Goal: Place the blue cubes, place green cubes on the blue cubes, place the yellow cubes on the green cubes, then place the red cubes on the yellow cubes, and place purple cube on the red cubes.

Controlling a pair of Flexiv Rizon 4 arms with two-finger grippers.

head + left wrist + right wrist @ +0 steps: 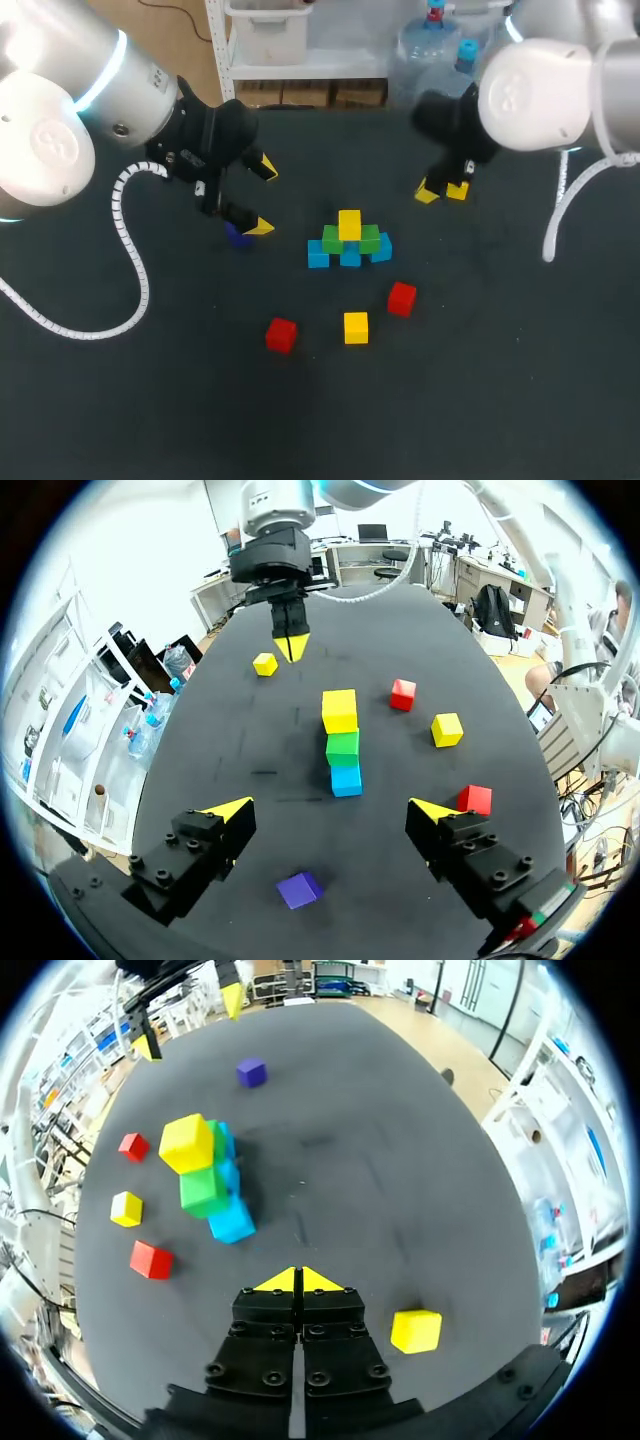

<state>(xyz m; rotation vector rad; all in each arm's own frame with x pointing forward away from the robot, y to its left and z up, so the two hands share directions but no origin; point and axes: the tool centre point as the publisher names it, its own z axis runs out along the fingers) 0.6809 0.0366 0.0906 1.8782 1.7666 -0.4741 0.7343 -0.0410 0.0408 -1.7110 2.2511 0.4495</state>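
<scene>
Mid-table stands a pyramid: three blue cubes [350,257] in a row, two green cubes [369,238] on them and a yellow cube [349,224] on top. My left gripper [262,198] hangs open to the pyramid's left. The purple cube [300,889] lies on the table between and under its fingers, untouched. Behind and to the right of the pyramid, my right gripper [428,193] is shut on nothing, with a loose yellow cube [416,1330] beside it. In front of the pyramid lie two red cubes [281,334] [402,298] and another yellow cube [356,327].
The black table [150,420] is bare in front of the loose cubes and at both front corners. My left arm's white coiled cable [130,260] hangs over the table's left part.
</scene>
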